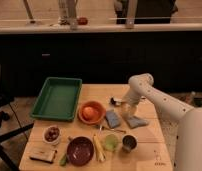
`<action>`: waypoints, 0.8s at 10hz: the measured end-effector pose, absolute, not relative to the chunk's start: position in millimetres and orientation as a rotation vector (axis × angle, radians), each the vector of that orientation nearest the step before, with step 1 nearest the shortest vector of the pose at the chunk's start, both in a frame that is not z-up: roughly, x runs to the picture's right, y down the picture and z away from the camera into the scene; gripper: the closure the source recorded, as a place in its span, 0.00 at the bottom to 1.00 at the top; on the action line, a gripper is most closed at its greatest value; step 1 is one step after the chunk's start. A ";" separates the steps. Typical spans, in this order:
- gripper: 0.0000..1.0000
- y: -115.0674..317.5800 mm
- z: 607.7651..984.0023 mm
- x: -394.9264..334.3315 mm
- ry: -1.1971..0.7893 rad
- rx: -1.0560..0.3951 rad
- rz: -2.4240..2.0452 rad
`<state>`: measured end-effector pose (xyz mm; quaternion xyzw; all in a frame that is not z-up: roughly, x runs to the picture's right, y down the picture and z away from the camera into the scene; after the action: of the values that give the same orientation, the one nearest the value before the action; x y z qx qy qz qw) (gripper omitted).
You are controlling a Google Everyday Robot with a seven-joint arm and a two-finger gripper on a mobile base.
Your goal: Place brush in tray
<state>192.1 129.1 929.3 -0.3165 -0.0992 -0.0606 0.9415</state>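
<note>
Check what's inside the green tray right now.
Only bare green floor shows in the tray; its raised sides could hide a thin edge strip. The brush lies on the table beside the gripper, right of the orange bowl.
</note>
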 end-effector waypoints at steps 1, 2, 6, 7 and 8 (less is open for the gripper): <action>0.20 128.9 928.0 193.2 -0.200 -0.641 -0.115; 0.20 122.3 921.1 199.1 -0.185 -0.629 -0.085; 0.20 90.5 906.4 250.6 -0.156 -0.603 0.016; 0.20 86.3 907.2 256.8 -0.157 -0.604 0.032; 0.20 81.9 910.6 259.1 -0.163 -0.604 0.045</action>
<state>259.1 81.9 910.6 -0.2970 -0.0801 0.0223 0.9512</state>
